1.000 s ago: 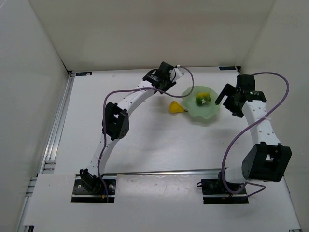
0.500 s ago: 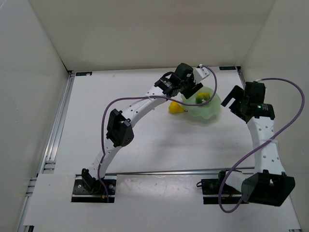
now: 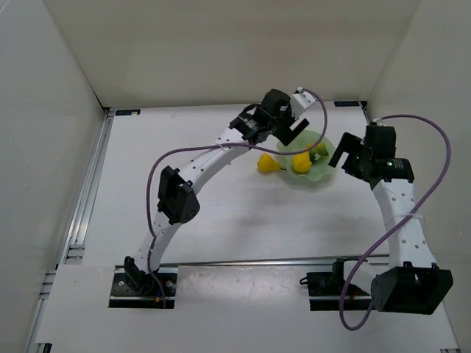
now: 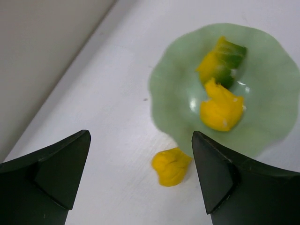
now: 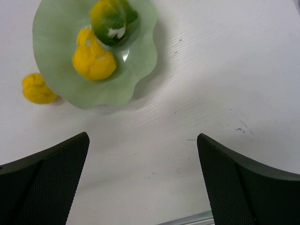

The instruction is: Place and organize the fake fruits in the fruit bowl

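Two in bowl [image 4: 274, 70]: pear [image 4: 220, 110], green fruit [image 4: 232, 54]; second pear [image 4: 171, 166] outside; left hand [image 4: 139, 137], right hand [image 5: 142, 137] apart.

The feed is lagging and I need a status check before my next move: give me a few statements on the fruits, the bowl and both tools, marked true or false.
1. The dark green fruit lies in the fruit bowl, beside a yellow fruit. True.
2. All three fruits are in the bowl. False: a second yellow fruit lies on the table, just outside the rim.
3. The left tool grips a fruit. False: it is open and empty.
4. The right tool is open and empty. True.
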Motion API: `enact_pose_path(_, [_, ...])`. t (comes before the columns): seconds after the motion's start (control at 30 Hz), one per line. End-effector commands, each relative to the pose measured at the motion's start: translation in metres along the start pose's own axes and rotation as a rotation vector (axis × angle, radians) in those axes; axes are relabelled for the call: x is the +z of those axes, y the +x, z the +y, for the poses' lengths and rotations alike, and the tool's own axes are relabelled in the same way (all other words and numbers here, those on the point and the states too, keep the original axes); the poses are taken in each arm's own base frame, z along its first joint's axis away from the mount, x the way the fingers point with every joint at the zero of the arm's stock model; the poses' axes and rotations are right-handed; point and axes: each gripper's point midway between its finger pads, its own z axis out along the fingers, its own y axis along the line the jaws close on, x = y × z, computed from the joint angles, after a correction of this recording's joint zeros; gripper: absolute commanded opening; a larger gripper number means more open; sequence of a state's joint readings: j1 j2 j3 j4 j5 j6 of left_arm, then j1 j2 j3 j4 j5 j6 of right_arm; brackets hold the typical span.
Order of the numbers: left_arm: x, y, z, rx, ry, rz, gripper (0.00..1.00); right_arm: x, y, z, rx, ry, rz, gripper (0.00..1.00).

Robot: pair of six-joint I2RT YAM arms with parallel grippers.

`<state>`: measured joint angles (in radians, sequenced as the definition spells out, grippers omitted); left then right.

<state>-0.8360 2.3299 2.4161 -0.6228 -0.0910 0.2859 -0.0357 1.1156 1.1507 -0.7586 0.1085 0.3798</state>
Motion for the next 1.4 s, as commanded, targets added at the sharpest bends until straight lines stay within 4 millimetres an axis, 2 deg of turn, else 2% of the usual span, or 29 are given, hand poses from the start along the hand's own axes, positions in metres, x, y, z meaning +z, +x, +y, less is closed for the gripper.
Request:
enact_pose_path(0.0, [-0.092,-0.058,0.116,-0.14,-0.27,-0.15,1.0,0.006,-0.003,0.041,-0.192,-0.129,0.021,1.0])
enact_pose_path(0.03, [-0.109,-0.058,0.134,-0.152,-0.311,-0.155,1.0,0.018,0.009,0.061,-0.267,-0.161,0.077,1.0])
enact_pose_path(0.07, [-0.11,-0.029,0.157,-0.168,-0.36,-0.09,1.0,0.018,0.003,0.075,-0.343,-0.183,0.073,1.0])
enact_pose_path(0.1, [-0.115,-0.015,0.169,-0.177,-0.387,-0.061,1.0,0.019,0.011,0.099,-0.426,-0.217,0.086,1.0])
enact_pose_path(0.13, [-0.131,-0.008,0.182,-0.188,-0.418,-0.049,1.0,0.037,0.022,0.106,-0.49,-0.193,0.141,1.0])
enact_pose_path(0.17, [-0.139,0.015,0.204,-0.206,-0.467,-0.004,1.0,0.039,0.008,0.116,-0.578,-0.155,0.091,1.0])
enact_pose_path(0.2, [-0.136,0.052,0.207,-0.225,-0.489,0.083,1.0,0.042,0.016,0.135,-0.667,-0.162,0.09,1.0])
enact_pose_path(0.23, [-0.152,0.062,0.216,-0.235,-0.518,0.101,1.0,0.061,0.029,0.14,-0.741,-0.125,0.135,1.0])
enact_pose_path(0.27, [-0.158,0.08,0.222,-0.261,-0.54,0.133,1.0,0.068,0.032,0.148,-0.799,-0.112,0.137,1.0])
enact_pose_path(0.3, [-0.163,0.118,0.23,-0.298,-0.57,0.21,1.0,0.073,0.04,0.162,-0.885,-0.127,0.143,1.0])
enact_pose_path(0.33, [-0.171,0.132,0.234,-0.318,-0.585,0.233,1.0,0.087,0.046,0.174,-0.916,-0.129,0.164,1.0])
enact_pose_path(0.37, [-0.186,0.139,0.24,-0.338,-0.614,0.24,1.0,0.092,0.052,0.183,-0.936,-0.154,0.18,1.0])
enact_pose_path(0.4, [-0.193,0.171,0.244,-0.376,-0.633,0.299,1.0,0.097,0.058,0.197,-0.967,-0.177,0.168,1.0])
enact_pose_path(0.5, [-0.223,0.202,0.255,-0.421,-0.692,0.346,1.0,0.126,0.079,0.224,-1.057,-0.183,0.156,1.0])
enact_pose_path(0.53, [-0.226,0.221,0.25,-0.428,-0.687,0.388,1.0,0.131,0.08,0.23,-1.079,-0.174,0.144,1.0])
enact_pose_path(0.57, [-0.23,0.228,0.25,-0.435,-0.693,0.402,1.0,0.133,0.074,0.241,-1.09,-0.171,0.116,1.0])
enact_pose_path(0.6, [-0.237,0.242,0.249,-0.437,-0.698,0.431,1.0,0.148,0.08,0.244,-1.085,-0.152,0.127,1.0])
enact_pose_path(0.67, [-0.242,0.25,0.249,-0.436,-0.701,0.45,1.0,0.158,0.079,0.249,-1.068,-0.159,0.132,1.0])
enact_pose_path(0.73, [-0.246,0.263,0.251,-0.449,-0.71,0.475,1.0,0.163,0.089,0.256,-1.043,-0.194,0.158,1.0])
enact_pose_path(0.77, [-0.246,0.263,0.25,-0.458,-0.713,0.472,1.0,0.164,0.085,0.257,-1.032,-0.205,0.155,1.0])
enact_pose_path(0.83, [-0.25,0.272,0.254,-0.479,-0.727,0.485,1.0,0.173,0.094,0.254,-1.032,-0.194,0.181,1.0])
enact_pose_path(0.93, [-0.247,0.279,0.248,-0.492,-0.71,0.506,1.0,0.18,0.102,0.248,-1.006,-0.196,0.216,0.98])
enact_pose_path(0.97, [-0.249,0.282,0.25,-0.498,-0.717,0.509,1.0,0.186,0.109,0.239,-1.005,-0.19,0.246,0.98])
enact_pose_path(1.13, [-0.242,0.291,0.248,-0.499,-0.706,0.537,1.0,0.188,0.125,0.236,-1.0,-0.221,0.297,0.95])
enact_pose_path(1.2, [-0.243,0.289,0.249,-0.499,-0.706,0.535,1.0,0.194,0.136,0.235,-0.981,-0.226,0.328,0.89])
enact_pose_path(1.23, [-0.241,0.289,0.25,-0.499,-0.706,0.537,1.0,0.193,0.132,0.239,-0.977,-0.231,0.316,0.85])
enact_pose_path(1.3, [-0.241,0.285,0.253,-0.499,-0.71,0.526,1.0,0.197,0.141,0.236,-0.963,-0.222,0.352,0.77])
enact_pose_path(1.33, [-0.24,0.29,0.251,-0.5,-0.703,0.544,1.0,0.196,0.138,0.239,-0.96,-0.227,0.343,0.69])
enact_pose_path(1.37, [-0.24,0.29,0.251,-0.5,-0.703,0.544,1.0,0.195,0.139,0.24,-0.958,-0.238,0.348,0.67])
